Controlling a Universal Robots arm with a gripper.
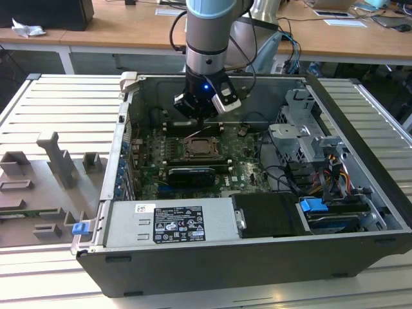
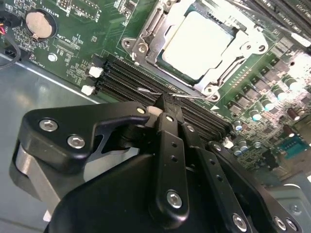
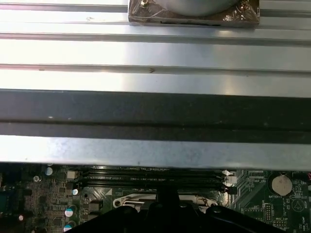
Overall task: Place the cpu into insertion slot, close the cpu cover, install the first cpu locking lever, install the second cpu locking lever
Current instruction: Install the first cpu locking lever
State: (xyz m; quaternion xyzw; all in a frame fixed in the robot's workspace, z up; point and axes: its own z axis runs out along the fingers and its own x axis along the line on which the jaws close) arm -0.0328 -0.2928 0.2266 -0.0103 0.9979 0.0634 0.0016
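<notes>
Fingers [image 2: 166, 110] closest to the lens, pressed together, tips at the thin wire locking lever [image 2: 192, 96]; grip on it cannot be told. Just beyond the tips the cpu [image 2: 201, 43] lies seated in the insertion slot [image 2: 132, 44], cpu cover [image 2: 239, 51] down around it. Well apart from the fingers, power supply [image 1: 219, 225] carries white label [image 1: 177, 223], print not transcribed.

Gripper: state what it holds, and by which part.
Cannot be told. The gripper is at the thin wire lever beside the cpu cover, but no grasp is visible.
</notes>
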